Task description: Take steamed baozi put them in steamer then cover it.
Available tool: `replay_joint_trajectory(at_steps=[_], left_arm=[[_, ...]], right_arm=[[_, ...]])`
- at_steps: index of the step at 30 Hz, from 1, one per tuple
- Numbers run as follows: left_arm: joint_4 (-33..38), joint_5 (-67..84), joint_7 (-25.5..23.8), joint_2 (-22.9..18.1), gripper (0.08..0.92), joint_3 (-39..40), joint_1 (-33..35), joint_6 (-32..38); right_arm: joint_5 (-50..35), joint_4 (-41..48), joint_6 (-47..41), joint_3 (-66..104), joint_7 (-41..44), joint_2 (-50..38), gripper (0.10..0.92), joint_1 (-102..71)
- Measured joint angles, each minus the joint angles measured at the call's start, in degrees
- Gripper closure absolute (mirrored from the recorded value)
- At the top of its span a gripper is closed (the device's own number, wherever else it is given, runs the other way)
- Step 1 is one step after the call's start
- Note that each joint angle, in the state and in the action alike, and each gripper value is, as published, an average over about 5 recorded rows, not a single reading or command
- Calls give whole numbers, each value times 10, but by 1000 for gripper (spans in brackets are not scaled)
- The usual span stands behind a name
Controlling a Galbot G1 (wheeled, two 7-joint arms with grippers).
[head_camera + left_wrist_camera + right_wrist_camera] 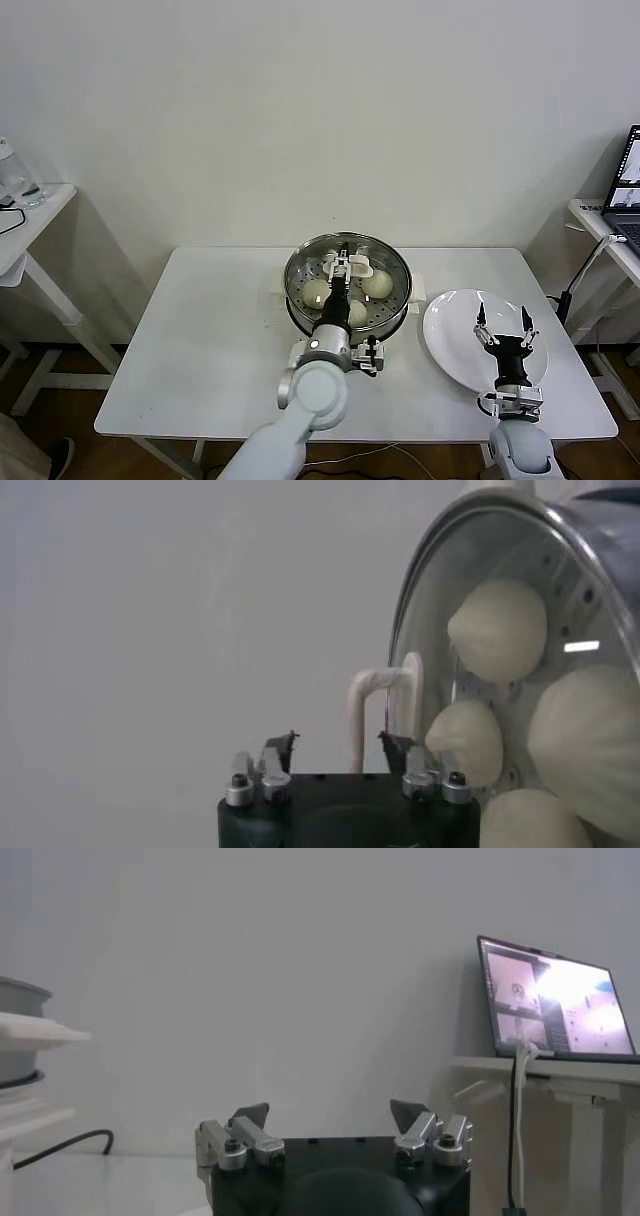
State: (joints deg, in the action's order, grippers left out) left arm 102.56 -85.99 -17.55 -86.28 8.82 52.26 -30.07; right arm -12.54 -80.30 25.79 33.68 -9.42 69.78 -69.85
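left gripper: jaws apart astride white handle | glass cover on steel steamer | right gripper: spread above plate

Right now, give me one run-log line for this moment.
cover: on steamer | baozi: inside | left gripper: open around cover handle, fingers apart | right gripper: open above white plate

steamer: shiny steel, perforated floor. baozi inside: cream-white. cover: clear glass, metal rim, white handle between the left gripper's black-tipped fingers. plate under the black right gripper: plain white. table: white.
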Motion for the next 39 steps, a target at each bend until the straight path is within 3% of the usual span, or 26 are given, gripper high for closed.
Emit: replay_joint_trajectory(at_steps=[6,11,19,28,39], left_arm=[[77,67,13,42,178,-18,24,-5],[123,195,73,76,177,-76,48,13],[100,494,168,108,177,-223,87,132],[22,753,170,119,177,-350,139,268],[-5,860,152,121,177,-400,206,348]], right_arm=[[-7,-17,-20,-7,-6,-8,203,-9],[-30,-42,-46,-11,-3,-14,203,-19],[-81,-78,-84,-20,9,-17,203,-32],[-101,-106,-114,-25,10,-18,203,-52],[-98,-132,-127,-24,9,-8,203,-79]])
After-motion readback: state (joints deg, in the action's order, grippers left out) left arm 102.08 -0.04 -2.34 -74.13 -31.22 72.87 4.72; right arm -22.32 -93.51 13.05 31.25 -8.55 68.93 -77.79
